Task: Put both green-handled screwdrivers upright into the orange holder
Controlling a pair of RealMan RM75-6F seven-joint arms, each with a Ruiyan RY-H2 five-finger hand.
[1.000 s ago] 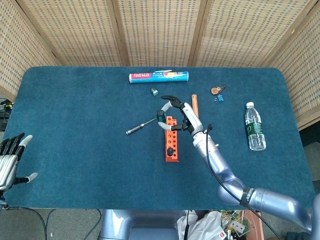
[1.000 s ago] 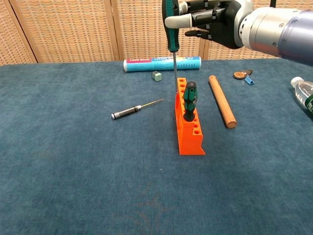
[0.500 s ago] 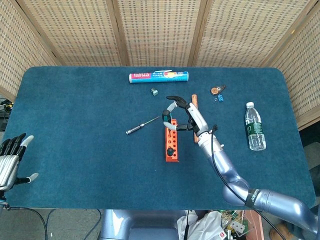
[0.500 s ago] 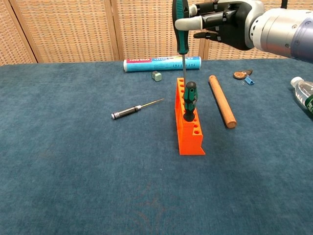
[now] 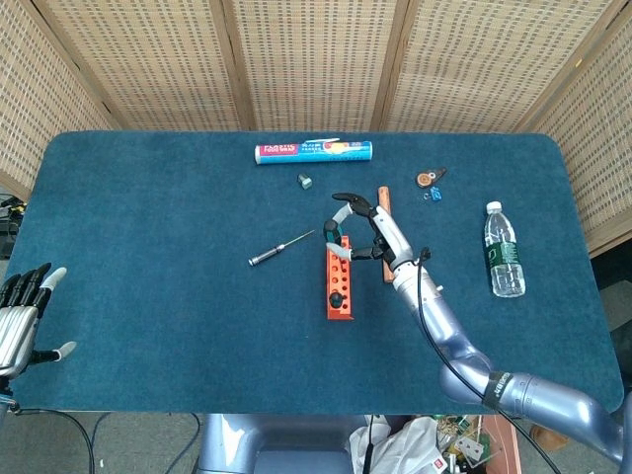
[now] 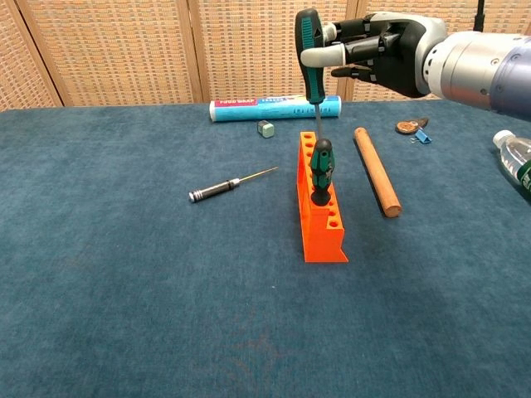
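Note:
The orange holder stands mid-table with one green-handled screwdriver upright in a hole near its near end. My right hand grips the second green-handled screwdriver by its handle, held upright, its thin shaft reaching down to the holder's far end. Whether the tip is inside a hole I cannot tell. My left hand hangs open at the table's front left corner, far from the holder.
A small dark-handled screwdriver lies left of the holder. A wooden dowel lies to its right. Beyond are a long foil-wrap box, a small grey block, small hardware and a water bottle at right.
My right hand has carried the held screwdriver rightward and down, bringing its shaft from left of the holder onto the holder's far end. The left hand has stayed put.

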